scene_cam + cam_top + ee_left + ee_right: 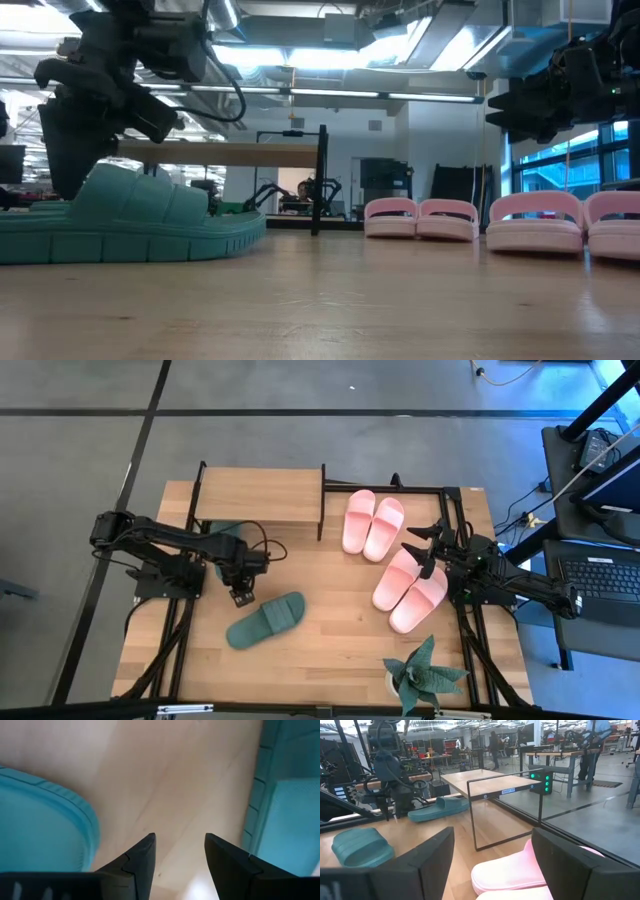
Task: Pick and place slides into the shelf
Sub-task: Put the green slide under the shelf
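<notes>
Green slide (265, 620) just beside left jaws (240, 597).

Overhead view straight down, low view level across table (330, 650), wrist views close, all sharing the tabletop

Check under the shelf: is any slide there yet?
One green slide pokes out from under the shelf at its front edge, next to the left gripper. From above, the plank top hides the rest of it and the space behind.
</notes>
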You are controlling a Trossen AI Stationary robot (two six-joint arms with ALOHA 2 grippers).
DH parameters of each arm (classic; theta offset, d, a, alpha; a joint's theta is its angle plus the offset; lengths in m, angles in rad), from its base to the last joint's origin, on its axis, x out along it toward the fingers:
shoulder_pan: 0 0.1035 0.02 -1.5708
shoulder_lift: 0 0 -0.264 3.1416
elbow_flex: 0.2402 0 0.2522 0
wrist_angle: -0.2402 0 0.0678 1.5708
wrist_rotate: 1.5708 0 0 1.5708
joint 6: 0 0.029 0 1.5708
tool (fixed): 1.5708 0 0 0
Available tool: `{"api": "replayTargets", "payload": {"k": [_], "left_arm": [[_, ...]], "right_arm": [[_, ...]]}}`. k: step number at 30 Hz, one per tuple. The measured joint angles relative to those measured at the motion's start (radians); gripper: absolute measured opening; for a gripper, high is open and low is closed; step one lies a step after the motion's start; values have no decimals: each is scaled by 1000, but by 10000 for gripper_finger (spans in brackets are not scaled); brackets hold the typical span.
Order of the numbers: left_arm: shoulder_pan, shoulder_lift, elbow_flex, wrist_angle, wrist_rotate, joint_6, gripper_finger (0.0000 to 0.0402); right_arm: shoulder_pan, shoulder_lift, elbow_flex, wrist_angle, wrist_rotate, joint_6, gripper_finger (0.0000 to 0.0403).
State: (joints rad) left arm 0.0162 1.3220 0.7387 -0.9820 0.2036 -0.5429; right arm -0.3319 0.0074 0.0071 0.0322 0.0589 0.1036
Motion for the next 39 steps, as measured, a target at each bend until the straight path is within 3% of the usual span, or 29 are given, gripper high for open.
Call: {"api": "replayTargets", "payload": {"k": [13,20,39], "left_arm": [[1,43,-2,-43,-68,-6,160],[1,100,-2,-51,-168,2,160],[43,226,-1,-99,-302,-21,160]], "right_arm": [[0,3,0,0,0,-3,268],[0,13,0,-1,0,-3,268],[0,14,0,0,0,-3,268]]}}
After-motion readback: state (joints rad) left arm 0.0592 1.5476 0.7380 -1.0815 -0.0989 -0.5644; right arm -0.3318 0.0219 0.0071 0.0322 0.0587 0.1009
